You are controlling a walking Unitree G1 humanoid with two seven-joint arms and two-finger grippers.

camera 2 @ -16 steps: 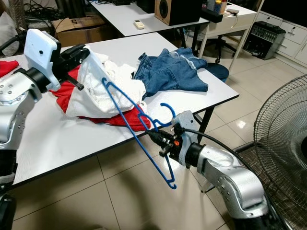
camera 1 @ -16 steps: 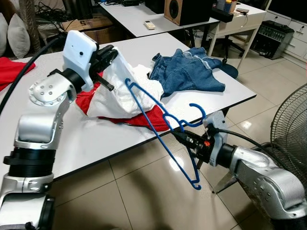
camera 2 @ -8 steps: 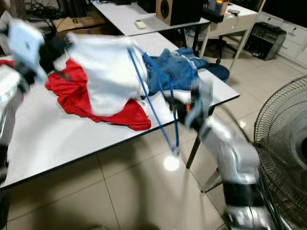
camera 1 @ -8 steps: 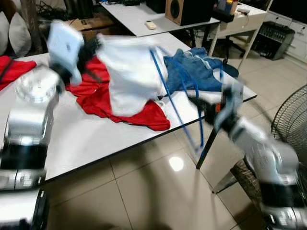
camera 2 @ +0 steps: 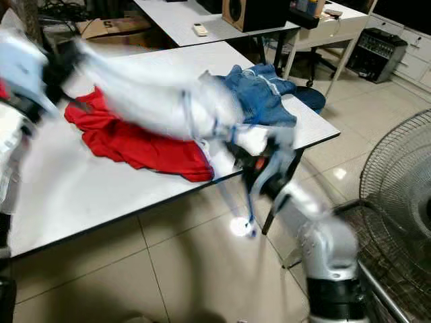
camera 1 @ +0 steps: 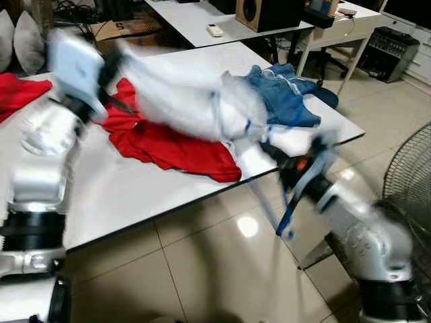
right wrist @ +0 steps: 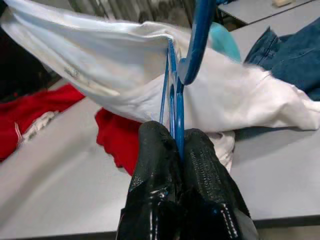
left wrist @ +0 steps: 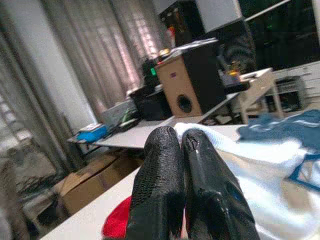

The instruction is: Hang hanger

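In the head views my arms and what they hold are blurred by motion. My left gripper [camera 1: 111,66] is raised over the far left of the white table [camera 1: 121,195], shut on a corner of a white garment [camera 1: 182,101]. In the left wrist view its fingers [left wrist: 165,170] are pressed together with white cloth [left wrist: 250,165] behind them. The garment stretches in the air across to a blue hanger [right wrist: 175,100]. My right gripper [camera 1: 286,161], at the table's front right edge, is shut on that hanger's wire [camera 1: 291,205], whose lower part hangs below the edge. The hanger's top lies against the white cloth [right wrist: 100,70].
A red garment [camera 1: 168,145] lies spread on the table under the white one, and blue jeans [camera 1: 283,97] lie at the far right corner. A standing fan [camera 1: 411,182] is at the right. Behind are another table [camera 1: 202,30] with a speaker [camera 1: 269,12] and a desk.
The white garment has been pulled off the red one and stretched out toward the right. My right gripper has swung the hanger up against the cloth near the table edge.
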